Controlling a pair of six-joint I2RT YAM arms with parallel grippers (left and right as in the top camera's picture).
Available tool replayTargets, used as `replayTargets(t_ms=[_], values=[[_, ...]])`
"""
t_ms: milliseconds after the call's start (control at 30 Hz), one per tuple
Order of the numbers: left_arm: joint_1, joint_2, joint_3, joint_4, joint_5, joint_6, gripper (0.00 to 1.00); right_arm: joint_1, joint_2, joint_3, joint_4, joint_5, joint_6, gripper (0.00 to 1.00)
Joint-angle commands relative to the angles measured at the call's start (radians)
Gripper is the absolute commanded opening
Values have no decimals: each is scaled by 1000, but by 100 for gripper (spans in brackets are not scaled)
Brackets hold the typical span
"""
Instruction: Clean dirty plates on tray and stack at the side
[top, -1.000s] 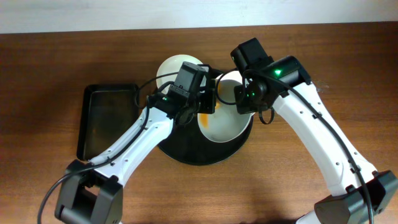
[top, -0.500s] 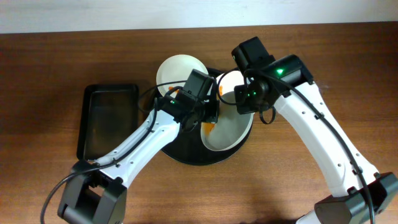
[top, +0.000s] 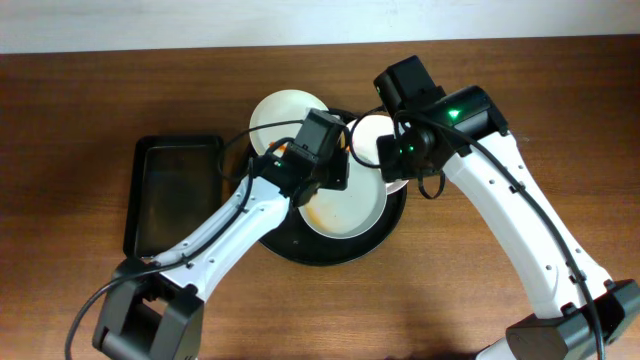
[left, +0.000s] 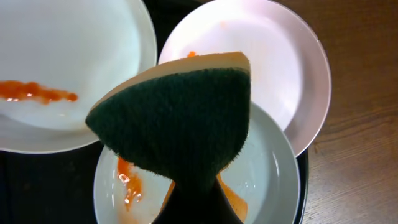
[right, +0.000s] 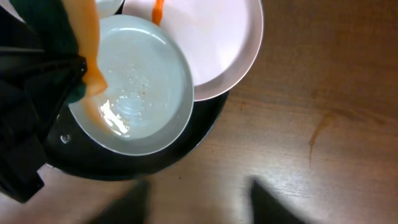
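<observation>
Overhead view: the tray sat on the bench, carrying three plates. The near plate, orange-smeared, overlapped the far-right plate; the far-left plate also bore a smear. The left claw, clenched on a green-and-yellow sponge, hung over the near plate. The right claw stood released, grasping nothing, near the tray's rim.

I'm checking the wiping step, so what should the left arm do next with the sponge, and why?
Probably lower the sponge onto the nearest plate and wipe. The left gripper has its jaws shut on the sponge, held over that plate. The plate lies in the tray and carries orange smears.
</observation>
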Motion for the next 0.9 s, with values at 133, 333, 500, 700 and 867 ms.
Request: replayTargets(t_ms=[133, 333, 500, 700, 867], values=[[128, 5, 5, -108, 92, 47, 1, -1, 3, -90, 64, -79, -11, 96], [160, 5, 5, -128, 110, 50, 1, -3, 11, -388, 389, -74, -64, 53], [160, 5, 5, -134, 110, 50, 1, -97, 17, -541, 671, -160, -183, 55], [160, 5, 5, -135, 110, 50, 1, -266, 123, -541, 763, -535, -311, 52], [160, 5, 5, -134, 110, 50, 1, -270, 184, -543, 778, -610, -353, 46]])
